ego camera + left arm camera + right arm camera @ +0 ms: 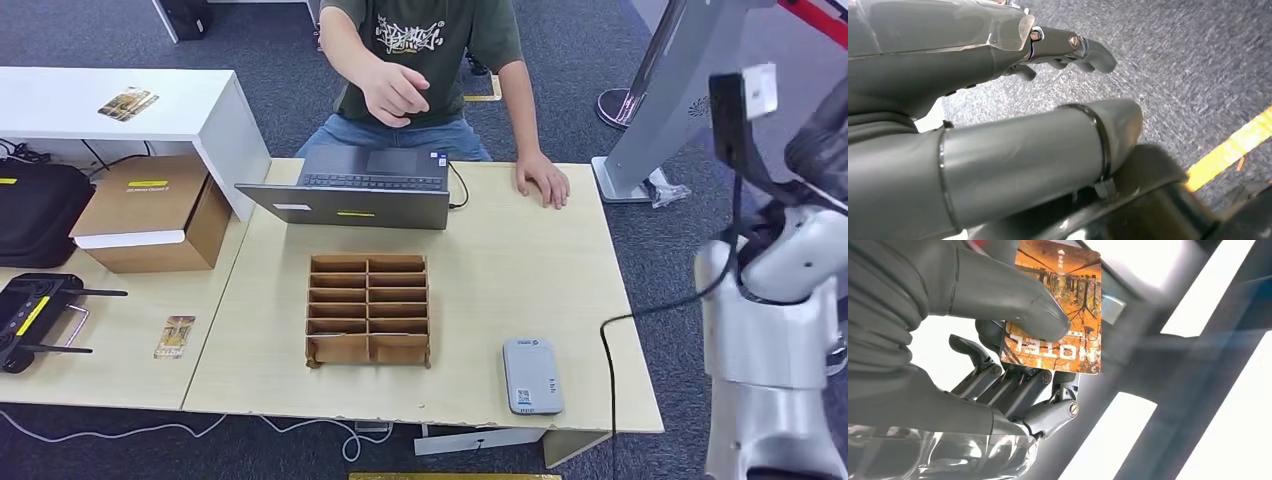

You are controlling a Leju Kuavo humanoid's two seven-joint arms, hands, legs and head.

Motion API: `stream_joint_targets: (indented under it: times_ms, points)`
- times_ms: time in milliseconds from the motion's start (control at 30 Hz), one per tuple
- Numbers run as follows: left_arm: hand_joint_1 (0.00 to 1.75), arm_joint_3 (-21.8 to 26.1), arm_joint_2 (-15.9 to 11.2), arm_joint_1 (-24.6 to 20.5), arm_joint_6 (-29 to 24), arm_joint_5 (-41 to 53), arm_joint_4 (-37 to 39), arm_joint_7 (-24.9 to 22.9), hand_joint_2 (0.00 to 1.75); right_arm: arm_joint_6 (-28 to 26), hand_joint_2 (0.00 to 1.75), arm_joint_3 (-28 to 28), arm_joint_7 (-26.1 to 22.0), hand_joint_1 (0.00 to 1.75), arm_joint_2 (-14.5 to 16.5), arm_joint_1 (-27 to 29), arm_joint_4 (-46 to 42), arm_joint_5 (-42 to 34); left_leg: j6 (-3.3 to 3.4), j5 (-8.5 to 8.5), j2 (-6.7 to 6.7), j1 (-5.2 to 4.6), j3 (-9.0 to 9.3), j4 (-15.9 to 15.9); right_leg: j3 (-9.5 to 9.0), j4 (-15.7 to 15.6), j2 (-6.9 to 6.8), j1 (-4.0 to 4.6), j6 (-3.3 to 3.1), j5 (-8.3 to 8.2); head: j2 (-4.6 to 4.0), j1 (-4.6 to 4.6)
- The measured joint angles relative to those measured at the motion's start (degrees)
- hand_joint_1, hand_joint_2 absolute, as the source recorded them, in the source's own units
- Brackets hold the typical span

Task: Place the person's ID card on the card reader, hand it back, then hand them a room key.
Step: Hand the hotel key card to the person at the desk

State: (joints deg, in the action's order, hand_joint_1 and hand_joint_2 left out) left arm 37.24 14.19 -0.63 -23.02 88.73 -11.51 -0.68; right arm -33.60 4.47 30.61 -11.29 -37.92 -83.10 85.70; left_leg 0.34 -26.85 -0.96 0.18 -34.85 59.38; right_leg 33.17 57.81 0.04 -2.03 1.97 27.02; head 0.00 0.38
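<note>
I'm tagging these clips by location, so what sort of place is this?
Probably an office or lab set up as a mock hotel front desk: a card reader and laptop on the table, a hotel key card in the robot's right hand.

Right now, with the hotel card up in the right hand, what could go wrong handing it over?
1. The right hand pinches the card only near one end under the thumb, most of it sticking out free, so it may slip or twist.
2. The person's hand is raised over the laptop, far from the robot's raised right arm; a long reach across the table may miss the hand.
3. A dropped card could land in the divider box.
</note>
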Motion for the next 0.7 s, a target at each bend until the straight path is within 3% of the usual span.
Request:
stream_joint_targets:
  times_ms: [33, 67, 133, 233, 433, 700]
  points:
    - [0.0, 0.0, 0.0, 0.0, 0.0, 0.0, 0.0, 0.1, 0.0, 0.1, 1.75, 8.6, 5.7, 1.75, -1.3, -2.1, 1.9, 0.0, -0.04, 0.02, 0.04, 0.03, 0.22, 0.0, 0.02, 0.0, 0.05, 0.02, -0.02, -0.01, 0.0, -0.02]
    - [0.0, 0.0, 0.0, 0.0, -0.1, 0.0, 0.1, 0.1, 0.0, 0.0, 1.75, 17.4, 7.7, 1.75, -2.3, -3.6, 3.7, 0.0, -0.07, 0.04, 0.11, 0.04, 0.41, 0.0, 0.06, 0.0, 0.13, 0.02, -0.03, -0.02, 0.0, -0.07]
    - [0.0, 0.0, 0.0, -0.1, -0.3, 0.0, 0.2, 0.2, 0.0, 0.0, 1.75, 33.5, 7.2, 1.75, -3.9, -6.2, 7.3, 0.0, -0.14, 0.1, 0.08, 0.08, 0.49, 0.0, 0.13, 0.0, 0.12, 0.05, -0.05, -0.03, 0.0, -0.19]
    - [0.0, 0.0, 0.0, 0.0, -0.3, 0.0, 0.4, 0.3, 0.0, 0.1, 1.75, 46.9, 6.9, 1.75, -4.2, -9.7, 11.8, 0.0, -0.19, 0.12, -0.01, 0.16, 0.38, 0.0, 0.14, 0.1, 0.04, 0.12, -0.06, -0.02, 0.0, -0.21]
    - [0.0, 0.0, 0.0, 0.0, -0.5, 0.0, 0.5, 0.3, 0.0, 0.1, 1.75, 54.7, 6.7, 1.75, -2.9, -14.4, 18.5, 0.0, -0.17, 0.1, 0.03, 0.15, 0.29, 0.0, 0.14, 0.0, 0.06, 0.09, -0.05, -0.04, 0.0, -0.19]
    - [0.0, 0.0, 0.1, 0.1, -0.7, -0.1, 0.5, 0.3, 0.0, -0.1, 1.75, 56.7, 6.4, 1.75, -1.2, -15.6, 20.6, 0.0, -0.17, 0.1, 0.03, 0.12, 0.3, 0.1, 0.14, 0.0, 0.05, 0.1, -0.07, -0.08, 0.0, -0.2]
